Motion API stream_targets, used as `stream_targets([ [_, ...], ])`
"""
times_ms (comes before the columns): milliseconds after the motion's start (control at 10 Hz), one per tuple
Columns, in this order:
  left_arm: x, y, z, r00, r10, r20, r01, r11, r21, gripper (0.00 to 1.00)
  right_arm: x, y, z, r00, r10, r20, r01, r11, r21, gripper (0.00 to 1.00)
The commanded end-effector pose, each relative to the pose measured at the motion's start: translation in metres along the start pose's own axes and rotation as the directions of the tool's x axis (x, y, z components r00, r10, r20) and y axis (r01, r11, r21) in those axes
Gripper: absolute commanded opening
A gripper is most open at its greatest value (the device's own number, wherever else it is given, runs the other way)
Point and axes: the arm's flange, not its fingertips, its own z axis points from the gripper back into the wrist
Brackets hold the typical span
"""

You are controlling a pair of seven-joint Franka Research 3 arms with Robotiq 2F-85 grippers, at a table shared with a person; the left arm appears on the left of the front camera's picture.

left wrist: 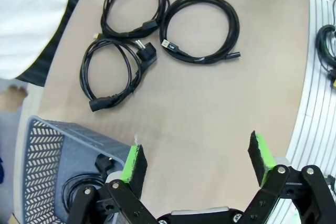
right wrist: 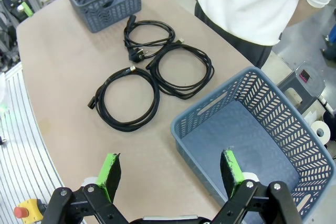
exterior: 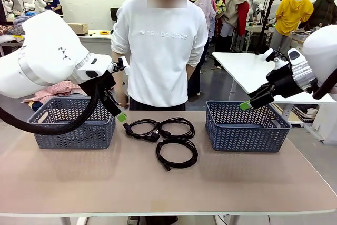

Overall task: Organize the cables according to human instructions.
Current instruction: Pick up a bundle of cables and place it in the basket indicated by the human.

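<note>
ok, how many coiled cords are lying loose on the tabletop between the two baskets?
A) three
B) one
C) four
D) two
A: three separate coils lie on the table: the cord nearest the left basket, the cord on the person's side and the cord on the robot's side. A fourth cord sits inside the left basket.

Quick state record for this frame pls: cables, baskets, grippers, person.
cables: three coils on table, between the baskets
fourth cable: inside left basket
right basket: no cable seen inside
left gripper: open, above table by left basket's corner
right gripper: open, over right basket's rim
person: standing at far side, hands off table
</note>
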Motion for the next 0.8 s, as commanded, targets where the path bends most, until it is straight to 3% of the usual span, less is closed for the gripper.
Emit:
stream_targets([
  [0,0.0001,0.0027,0.0012,1.0,-0.002,0.002,0.002,1.0,0.002,1.0,-0.0003,-0.0022,-0.0025,0.999,0.018,0.026,-0.018,1.0,0.01,1.0],
  [700,0.0001,0.0027,0.0012,1.0,-0.002,0.002,0.002,1.0,0.002,1.0,-0.0003,-0.0022,-0.0025,0.999,0.018,0.026,-0.018,1.0,0.01,1.0],
])
